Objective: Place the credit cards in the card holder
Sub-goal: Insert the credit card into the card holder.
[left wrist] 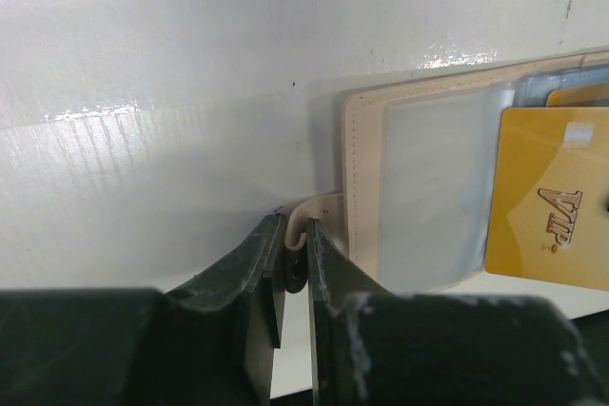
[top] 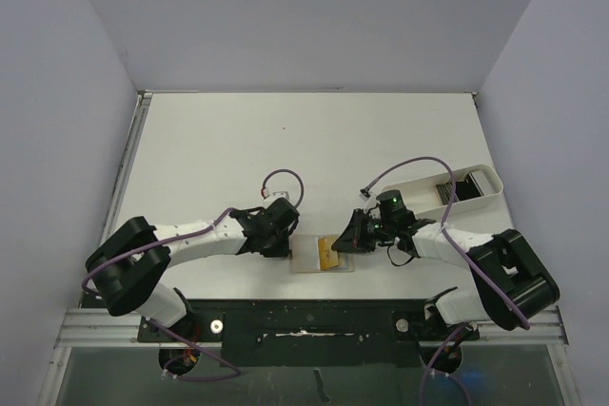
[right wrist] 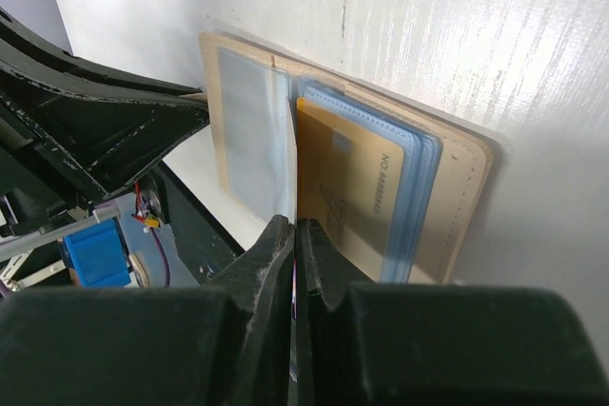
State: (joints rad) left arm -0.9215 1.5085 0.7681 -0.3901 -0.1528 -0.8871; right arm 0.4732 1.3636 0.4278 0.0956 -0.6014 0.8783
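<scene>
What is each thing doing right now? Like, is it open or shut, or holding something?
card holder: open, lying flat.
gold card: inside the open holder.
left gripper: shut on the snap tab.
right gripper: shut on another gold card.
white tray: holding dark cards.

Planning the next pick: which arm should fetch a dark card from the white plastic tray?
Probably right: the white tray lies beside that arm, while the left gripper pinches the tan leather card holder's snap tab, anchoring it.
</scene>
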